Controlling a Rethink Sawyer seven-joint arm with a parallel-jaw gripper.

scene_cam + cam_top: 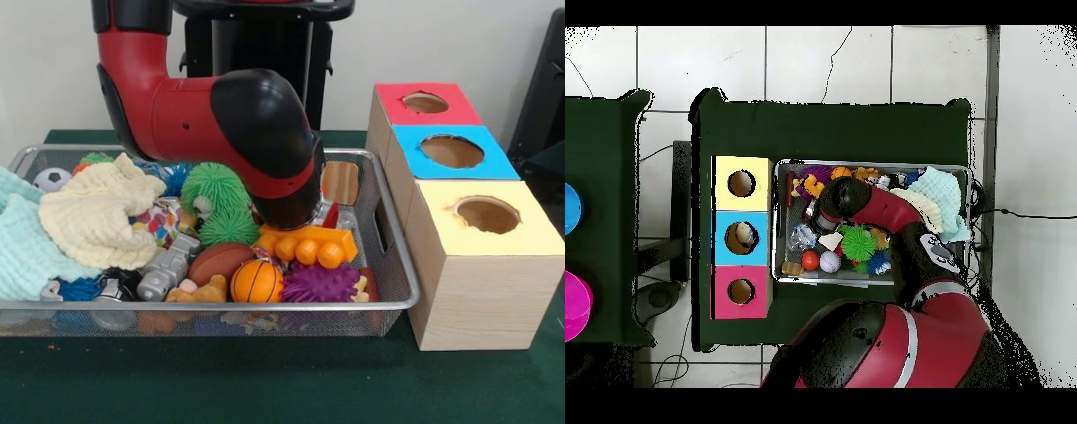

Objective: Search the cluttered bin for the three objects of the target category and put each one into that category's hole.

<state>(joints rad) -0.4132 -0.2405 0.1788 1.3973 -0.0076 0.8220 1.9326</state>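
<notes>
Nearest you, the green bench [265, 380] carries the wire mesh bin [388, 305], and along its front rim lie a small orange basketball [257, 281], a purple spiky ball [321, 284], a brown football [220, 260] and a grey toy robot [165, 268]. Behind them you see an orange knobbly plastic toy [309, 245], a green stringy rubber ball [216, 196] and a cream knitted cloth [101, 214] beside a pale teal one [22, 243]. Your red and black arm [212, 124] bends down into the bin, and its black wrist ends right over the orange toy, next to the green ball; the hand itself is buried among the toys, so you cannot tell whether it is spread or pinching anything. Just beside the bin stand three wooden boxes with round holes: yellow top [490, 216] nearest, blue [452, 152] behind, red [425, 103] farthest. From overhead, something pale sits inside the blue box's hole [743, 237].
</notes>
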